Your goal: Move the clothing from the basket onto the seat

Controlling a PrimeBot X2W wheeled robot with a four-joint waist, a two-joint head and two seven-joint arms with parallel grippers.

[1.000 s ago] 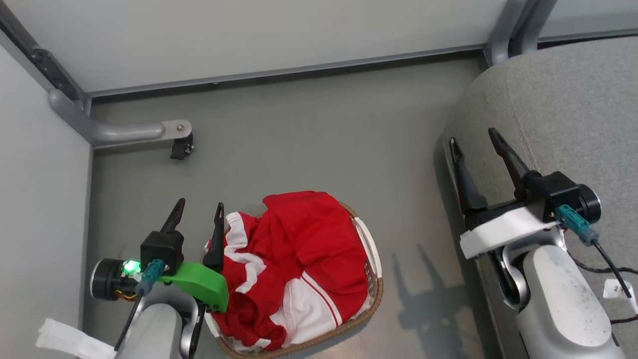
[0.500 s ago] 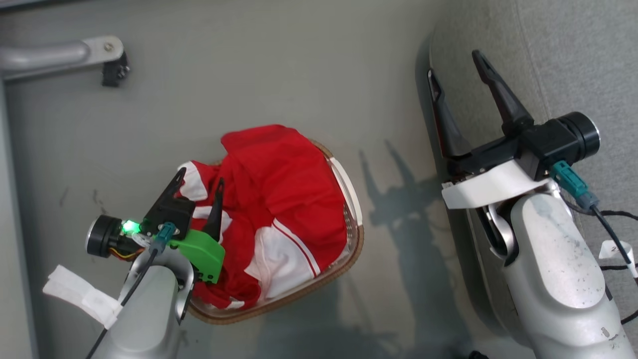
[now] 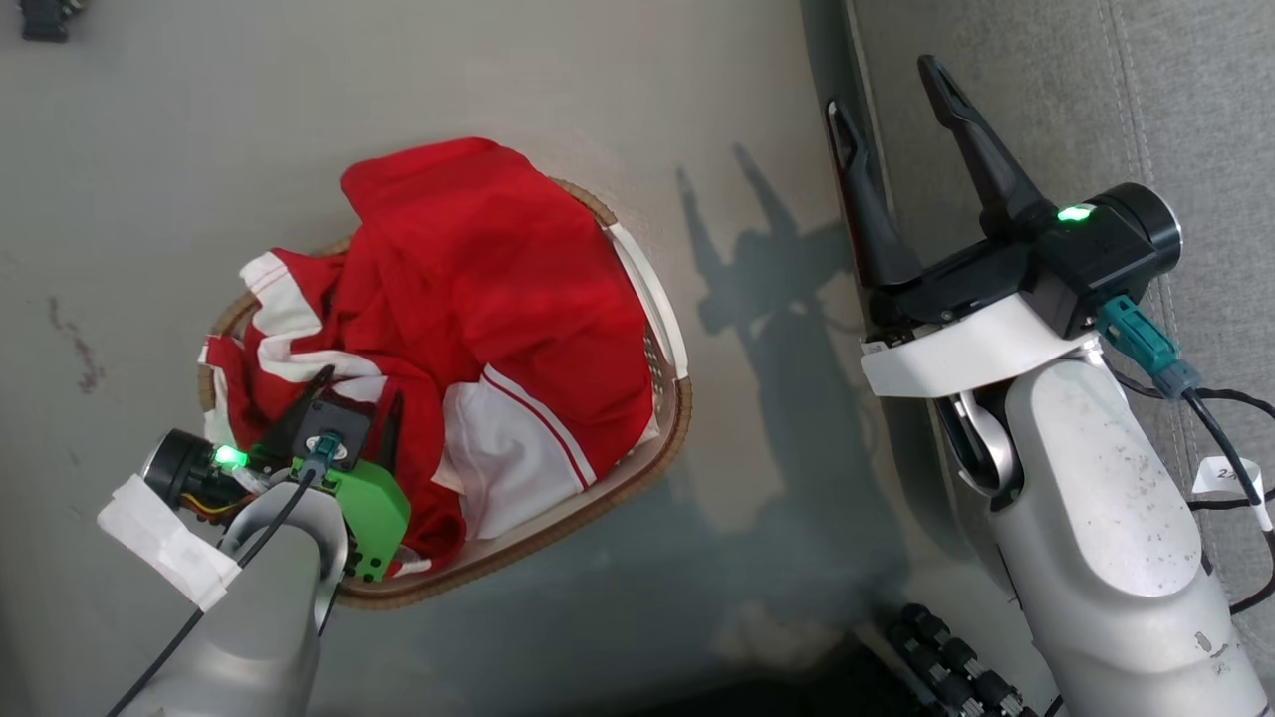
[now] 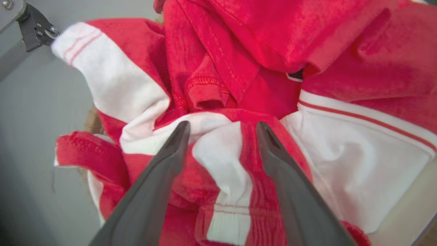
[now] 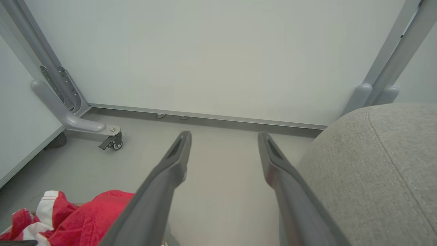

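Floor (image 3: 199,119): smooth grey, with pale wall panels along its far edge.
Basket (image 3: 558,533): stands directly on the floor, apart from the seat.
Seat (image 3: 1195,100): rests along the floor's right edge.
Caster (image 5: 111,141): far left corner.
Stain (image 3: 75,344): dark marks near the left edge.
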